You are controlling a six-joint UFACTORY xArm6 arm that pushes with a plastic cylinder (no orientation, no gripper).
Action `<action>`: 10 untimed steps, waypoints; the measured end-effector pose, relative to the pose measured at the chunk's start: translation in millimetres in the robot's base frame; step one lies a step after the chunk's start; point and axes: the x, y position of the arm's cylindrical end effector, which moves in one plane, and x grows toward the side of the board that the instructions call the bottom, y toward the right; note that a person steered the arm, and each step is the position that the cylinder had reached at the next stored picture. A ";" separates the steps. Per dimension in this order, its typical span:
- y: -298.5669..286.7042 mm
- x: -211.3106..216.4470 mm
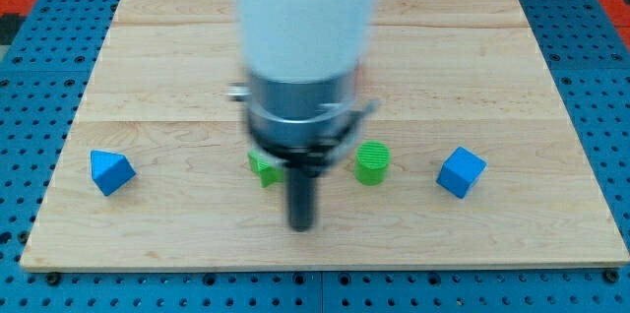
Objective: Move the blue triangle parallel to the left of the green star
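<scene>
The blue triangle (110, 171) lies near the left edge of the wooden board (472, 57). A green block, likely the green star (262, 166), sits at centre left, partly hidden behind my arm. My tip (301, 225) is just right of and below the green star, far to the right of the blue triangle. The arm's white and grey body (305, 57) hides the middle of the board.
A green cylinder (372, 163) stands right of my rod. A blue cube (461, 172) lies further right. A sliver of red (360, 75) shows behind the arm. Blue pegboard (39, 18) surrounds the board.
</scene>
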 end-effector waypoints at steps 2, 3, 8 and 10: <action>-49.2 -44.4; -28.8 -47.5; -231.0 -20.5; -122.9 -48.9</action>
